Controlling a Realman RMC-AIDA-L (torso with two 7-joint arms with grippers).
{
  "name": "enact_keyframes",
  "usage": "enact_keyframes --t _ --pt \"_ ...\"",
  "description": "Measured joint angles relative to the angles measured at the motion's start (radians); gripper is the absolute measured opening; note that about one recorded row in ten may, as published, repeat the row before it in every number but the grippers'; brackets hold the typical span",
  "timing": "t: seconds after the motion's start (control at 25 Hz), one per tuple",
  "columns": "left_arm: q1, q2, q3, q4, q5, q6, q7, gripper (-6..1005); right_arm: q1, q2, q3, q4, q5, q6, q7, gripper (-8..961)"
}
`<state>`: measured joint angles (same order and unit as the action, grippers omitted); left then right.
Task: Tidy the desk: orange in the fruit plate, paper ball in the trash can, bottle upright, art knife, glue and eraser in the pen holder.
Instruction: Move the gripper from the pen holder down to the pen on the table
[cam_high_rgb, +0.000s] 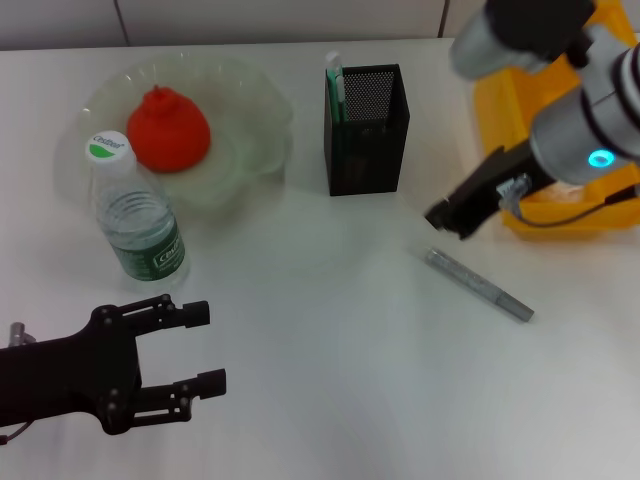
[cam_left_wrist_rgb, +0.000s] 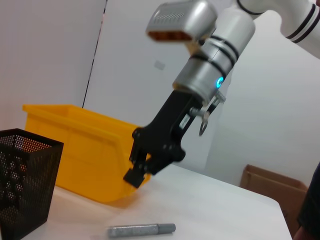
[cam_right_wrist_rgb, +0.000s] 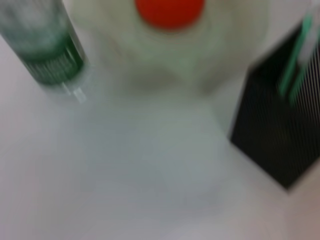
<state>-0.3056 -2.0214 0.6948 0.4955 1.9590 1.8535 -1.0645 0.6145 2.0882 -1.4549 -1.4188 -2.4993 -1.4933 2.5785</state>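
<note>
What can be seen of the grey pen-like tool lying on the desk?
The art knife is a slim grey metallic stick, closed, with a paler section toward one end. It lies flat and diagonal on the white desk, apart from the black mesh pen holder and the yellow bin. Nothing touches it; the right gripper hovers just above its far end.

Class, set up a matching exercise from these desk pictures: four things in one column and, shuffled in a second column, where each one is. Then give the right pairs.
Things:
1. orange
2. bottle
3. grey knife
4. left gripper

Places or states:
A. lying flat on the desk, below the right gripper
B. in the fruit plate
C. open, near the desk's front edge
D. standing upright beside the plate

Pairs: 1-B, 2-D, 3-A, 4-C
</note>
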Motion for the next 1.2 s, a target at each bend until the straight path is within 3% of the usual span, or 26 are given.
enact_keyframes --t 0.12,0.24,0.44,0.56,0.64,0.84,1.04,1.2 --pt "0.005 0.000 0.000 0.001 0.000 0.001 0.000 781 -0.038 -0.002 0.138 -0.030 0.159 -0.008 -0.081 0" --pt "0.006 0.001 0.000 0.003 0.000 0.001 0.000 781 -0.054 -0.004 0.215 -0.026 0.235 -0.006 -0.134 4" --pt "0.005 0.001 0.000 0.004 0.000 0.001 0.000 781 -0.039 -0.007 0.225 -0.020 0.209 -0.021 -0.150 24" --pt "-0.001 0.001 0.000 0.005 -0.001 0.001 0.000 781 0.011 -0.007 0.199 -0.004 0.067 -0.066 -0.100 35" --pt "-0.007 0.001 0.000 0.006 -0.001 0.001 -0.002 781 0.056 -0.006 0.122 0.048 -0.053 -0.083 -0.054 43" --pt "-0.015 -0.002 0.000 0.006 0.003 -0.002 -0.003 781 0.085 -0.004 0.016 0.154 -0.095 -0.035 -0.042 63" --pt "-0.020 -0.003 0.000 0.002 0.005 -0.005 -0.003 781 0.104 -0.002 -0.053 0.246 -0.099 0.026 -0.035 225" --pt "-0.020 -0.002 0.000 0.000 0.006 -0.006 -0.003 781 0.110 -0.001 -0.078 0.271 -0.131 0.055 -0.016 219"
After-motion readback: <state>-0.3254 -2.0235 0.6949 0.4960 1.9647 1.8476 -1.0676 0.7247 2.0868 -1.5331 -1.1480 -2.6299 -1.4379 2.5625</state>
